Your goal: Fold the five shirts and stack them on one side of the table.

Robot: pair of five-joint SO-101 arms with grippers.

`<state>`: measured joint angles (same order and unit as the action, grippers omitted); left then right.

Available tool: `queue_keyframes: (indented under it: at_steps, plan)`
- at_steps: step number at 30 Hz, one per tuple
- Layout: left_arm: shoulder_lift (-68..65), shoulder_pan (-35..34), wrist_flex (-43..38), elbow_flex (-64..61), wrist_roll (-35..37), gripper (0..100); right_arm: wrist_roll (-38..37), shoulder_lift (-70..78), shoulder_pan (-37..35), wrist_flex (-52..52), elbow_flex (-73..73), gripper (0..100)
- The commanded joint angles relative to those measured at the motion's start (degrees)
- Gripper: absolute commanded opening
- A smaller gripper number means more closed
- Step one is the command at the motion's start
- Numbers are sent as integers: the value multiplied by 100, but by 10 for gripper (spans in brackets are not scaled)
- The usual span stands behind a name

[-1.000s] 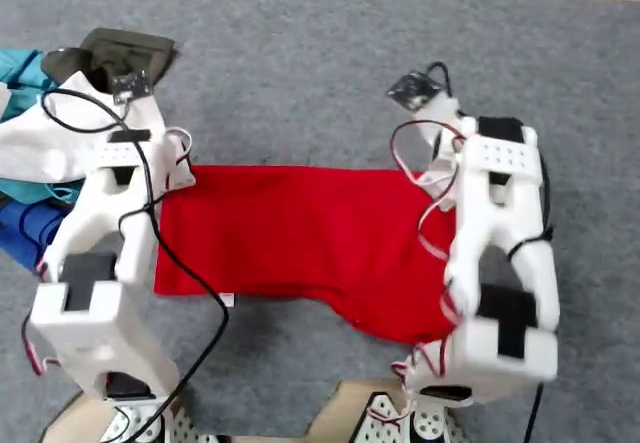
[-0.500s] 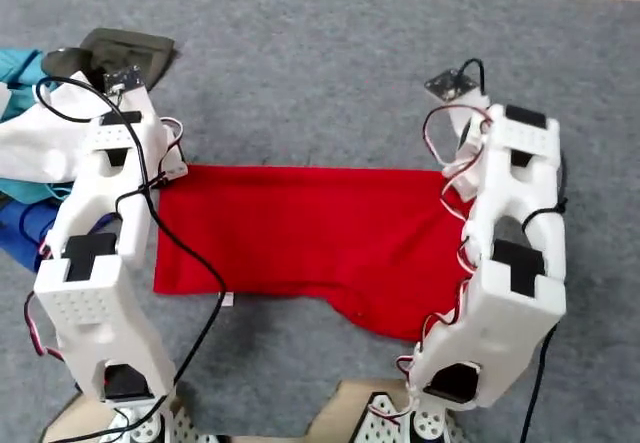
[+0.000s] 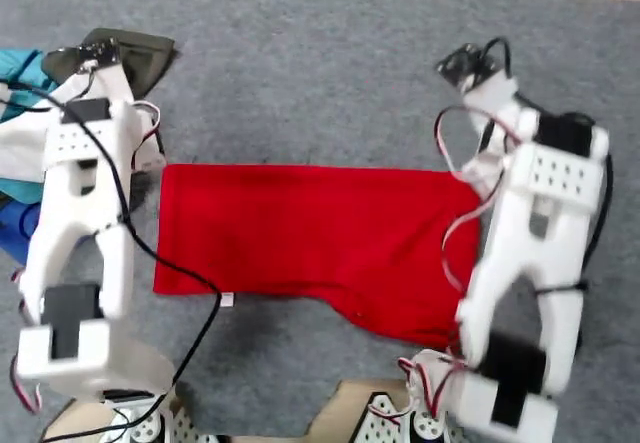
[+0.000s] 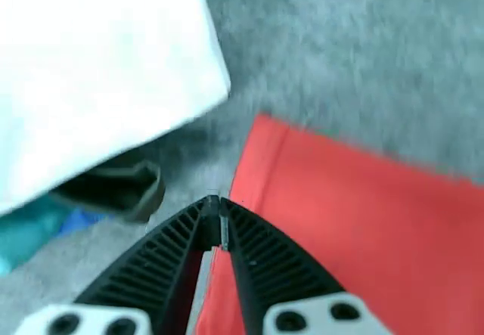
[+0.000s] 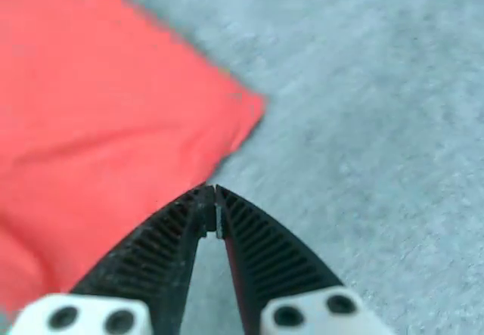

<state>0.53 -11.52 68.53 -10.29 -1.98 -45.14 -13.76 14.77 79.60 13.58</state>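
Between left gripper (image 4: 214, 208) and right gripper (image 5: 210, 199) — both with jaws pressed together on nothing — the red shirt (image 3: 310, 233) lies lengthwise, one end corner just beside each.

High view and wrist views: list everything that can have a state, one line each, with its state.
Red cloth shirt: lying flat on the grey table, apparently folded into a wide band, not gripped.
Heap of white, teal, blue and olive shirts: unfolded, crumpled at the table's edge.
Left gripper: shut, empty, by one corner of the red shirt.
Right gripper: shut, empty, by the opposite end's corner.
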Motion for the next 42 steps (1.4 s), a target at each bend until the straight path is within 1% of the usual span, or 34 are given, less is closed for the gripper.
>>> queue_keyframes:
  at_steps: [1,4,7,9,11,13,16,18,23,28,31,35,37,40,41,42]
  plan:
    - [1042,-53,-229,-1011,-343,18,-651,-1244,57,62,1077,5]
    - [1622,-202,-1134,-2356,-422,18,-1240,-2062,-163,70,2114,9]
    - [1982,-343,-2295,-3534,-396,18,-1477,-2651,-673,62,3108,22]
    - [2044,-369,-2963,-4062,-360,18,-1477,-2826,-1156,88,3618,72]
    - [2018,-369,-3543,-4448,-97,18,-1468,-2862,-1640,97,4031,135]
    - [2018,-387,-3877,-4615,88,18,-1433,-2800,-2079,53,4356,173]
    - [2018,-554,-3771,-4536,114,18,-1380,-2668,-2545,-53,4769,174]
    - [1982,-633,-3701,-4475,114,18,-1363,-2571,-2624,-246,5015,175]
    - [2000,-624,-3692,-4501,114,18,-1371,-2273,-2642,-607,5481,176]
    - [2000,-607,-3692,-4510,114,18,-1363,-1824,-2642,-1327,5745,177]
    - [2000,-607,-3692,-4510,105,18,-1345,-1314,-2633,-1697,5745,175]
    - [1991,-607,-3692,-4519,97,18,-1336,-725,-2615,-1732,5437,170]
    - [1991,-607,-3692,-4519,97,18,-1336,-558,-2615,-1793,5358,128]
    - [1991,-607,-3692,-4519,97,18,-1327,-453,-2607,-1846,5314,23]
    - [1991,-607,-3692,-4519,97,18,-1284,-453,-2607,-1846,5314,2]
    - [1991,-607,-3692,-4519,97,18,-1196,-453,-2607,-1855,5314,7]
